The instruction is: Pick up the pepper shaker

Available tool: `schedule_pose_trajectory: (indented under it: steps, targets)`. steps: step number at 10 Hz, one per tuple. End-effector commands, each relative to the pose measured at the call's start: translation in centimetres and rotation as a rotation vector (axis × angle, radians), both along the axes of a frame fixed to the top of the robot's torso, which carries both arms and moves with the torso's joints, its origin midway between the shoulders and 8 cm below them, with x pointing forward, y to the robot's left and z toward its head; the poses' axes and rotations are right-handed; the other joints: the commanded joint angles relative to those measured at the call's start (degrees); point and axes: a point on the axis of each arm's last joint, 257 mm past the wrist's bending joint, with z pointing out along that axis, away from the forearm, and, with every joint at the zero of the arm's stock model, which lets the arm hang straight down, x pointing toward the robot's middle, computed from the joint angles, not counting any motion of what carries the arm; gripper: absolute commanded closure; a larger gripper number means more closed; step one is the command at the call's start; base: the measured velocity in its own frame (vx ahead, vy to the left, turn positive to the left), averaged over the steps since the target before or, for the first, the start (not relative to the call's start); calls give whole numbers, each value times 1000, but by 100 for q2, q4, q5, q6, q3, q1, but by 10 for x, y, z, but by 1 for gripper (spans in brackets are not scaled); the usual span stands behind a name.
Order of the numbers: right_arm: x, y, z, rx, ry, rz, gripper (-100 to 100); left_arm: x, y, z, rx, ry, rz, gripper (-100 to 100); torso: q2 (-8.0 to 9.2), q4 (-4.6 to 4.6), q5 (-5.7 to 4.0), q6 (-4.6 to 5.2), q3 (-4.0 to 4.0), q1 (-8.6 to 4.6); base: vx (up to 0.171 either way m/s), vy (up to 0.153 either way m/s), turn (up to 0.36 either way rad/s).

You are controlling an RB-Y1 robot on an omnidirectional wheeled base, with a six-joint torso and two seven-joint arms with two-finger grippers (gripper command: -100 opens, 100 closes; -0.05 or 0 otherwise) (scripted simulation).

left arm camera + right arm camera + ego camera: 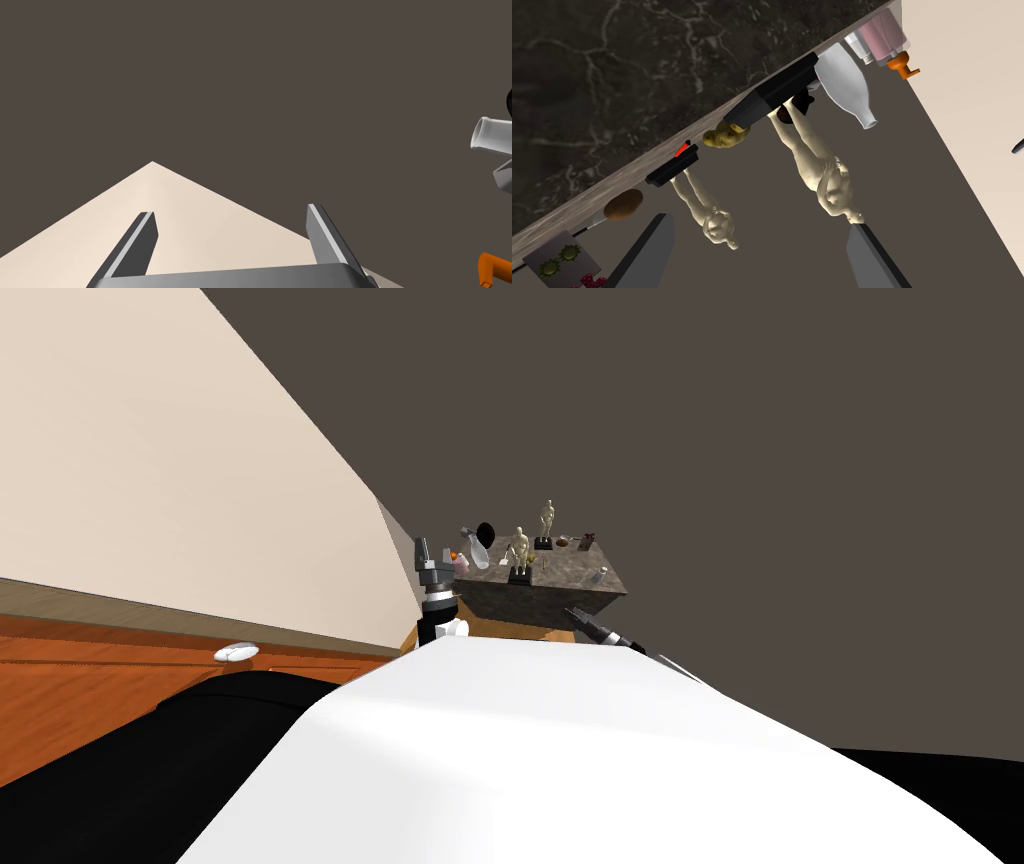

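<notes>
While statuettes share its counter, shaker sits apart.

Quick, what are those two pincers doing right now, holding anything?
Left pincer: open, holding nothing.
Right pincer: open, holding nothing.

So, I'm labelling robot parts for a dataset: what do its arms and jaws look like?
Left arm: grey and dark segments, with a white joint at its base. Right arm: slim and dark, with a light band. Jaws: two thin, flat, dark grey blades each.
</notes>
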Motion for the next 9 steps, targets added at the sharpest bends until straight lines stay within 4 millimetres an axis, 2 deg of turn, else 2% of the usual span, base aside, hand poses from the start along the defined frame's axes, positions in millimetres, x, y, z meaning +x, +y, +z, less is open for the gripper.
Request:
schedule_pose_trajectory:
  steps: [1, 2, 4, 5, 6, 7, 8, 9]
  targets:
    - [-7, -8, -10, -49, 24, 27, -100, 0, 0, 0, 0, 0, 0, 0, 0, 0, 0, 0, 0, 0, 0, -8, 95]
    - [-17, -18, -27, -88, 60, 40, -100, 0, 0, 0, 0, 0, 0, 0, 0, 0, 0, 4, 0, 0, 1, -4, 166]
    - [-19, -24, -29, -116, 66, 57, -100, 0, 0, 0, 0, 0, 0, 0, -1, 0, 0, 4, -1, 1, 1, -3, 50]
    - [-29, -38, -45, -162, 104, 73, -100, 0, 0, 0, 0, 0, 0, 0, -1, 0, 0, 5, 0, 2, 1, 2, 167]
    - [-31, -43, -46, -181, 108, 84, -100, 0, 0, 0, 0, 0, 0, 0, -2, 0, 1, 1, -1, 3, 2, -3, 124]
    - [-40, -57, -60, -220, 145, 95, -100, 0, 0, 0, 0, 0, 0, 0, -2, 0, 1, 4, -1, 3, 4, 0, 205]
    - [-42, -63, -61, -242, 150, 107, -100, 0, 0, 0, 0, 0, 0, 0, -3, 0, 0, 1, -2, 3, 5, -4, 89]
    - [-51, -78, -73, -277, 186, 114, -100, 0, 0, 0, 0, 0, 0, 0, -4, 0, 0, 5, -2, 2, 7, 2, 190]
